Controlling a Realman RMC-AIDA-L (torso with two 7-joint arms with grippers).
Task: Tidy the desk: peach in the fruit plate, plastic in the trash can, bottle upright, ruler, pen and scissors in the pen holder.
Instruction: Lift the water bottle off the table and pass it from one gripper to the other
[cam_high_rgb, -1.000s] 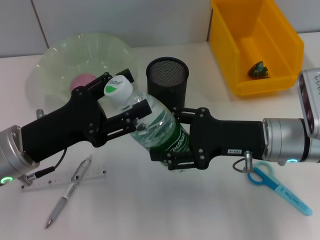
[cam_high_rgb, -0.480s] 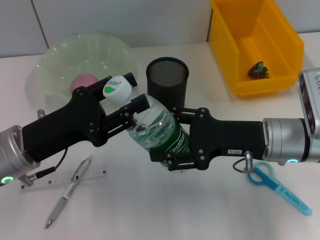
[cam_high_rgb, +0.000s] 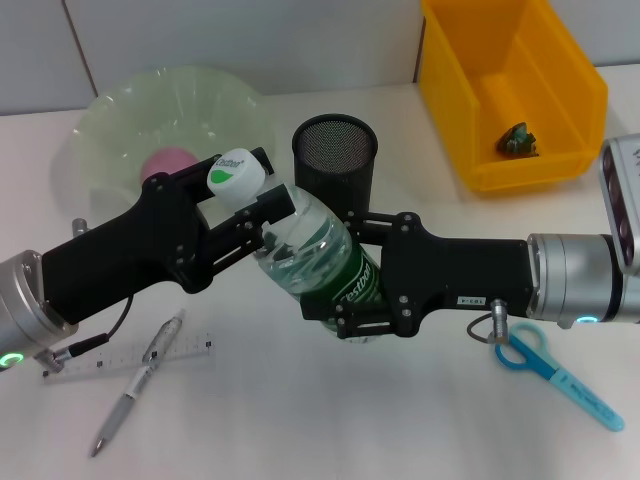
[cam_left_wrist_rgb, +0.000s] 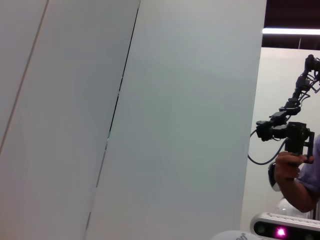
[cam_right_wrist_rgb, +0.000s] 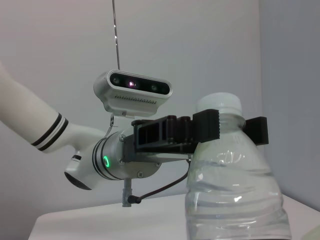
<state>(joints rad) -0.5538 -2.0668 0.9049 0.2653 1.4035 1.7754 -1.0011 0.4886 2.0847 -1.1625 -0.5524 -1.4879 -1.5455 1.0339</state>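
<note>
The clear bottle (cam_high_rgb: 312, 247), with a white cap and green label, hangs tilted above the desk, cap toward the fruit plate. My left gripper (cam_high_rgb: 258, 203) is closing on its neck just under the cap; the right wrist view shows its black fingers (cam_right_wrist_rgb: 206, 126) on both sides of the bottle (cam_right_wrist_rgb: 234, 190). My right gripper (cam_high_rgb: 352, 290) is shut on the lower body. The pink peach (cam_high_rgb: 167, 160) lies in the pale green fruit plate (cam_high_rgb: 120, 110). A crumpled plastic (cam_high_rgb: 518, 139) lies in the yellow trash can (cam_high_rgb: 560, 95). Ruler (cam_high_rgb: 190, 347), pen (cam_high_rgb: 133, 396) and blue scissors (cam_high_rgb: 555, 372) lie on the desk.
The black mesh pen holder (cam_high_rgb: 335, 152) stands upright just behind the bottle and both grippers. A wall runs along the desk's far edge. The left wrist view shows mostly wall panels and a distant rig.
The left gripper's fingers have drawn in around the bottle's neck, and the cap end has stayed at the same height. The right gripper has kept its hold and place.
</note>
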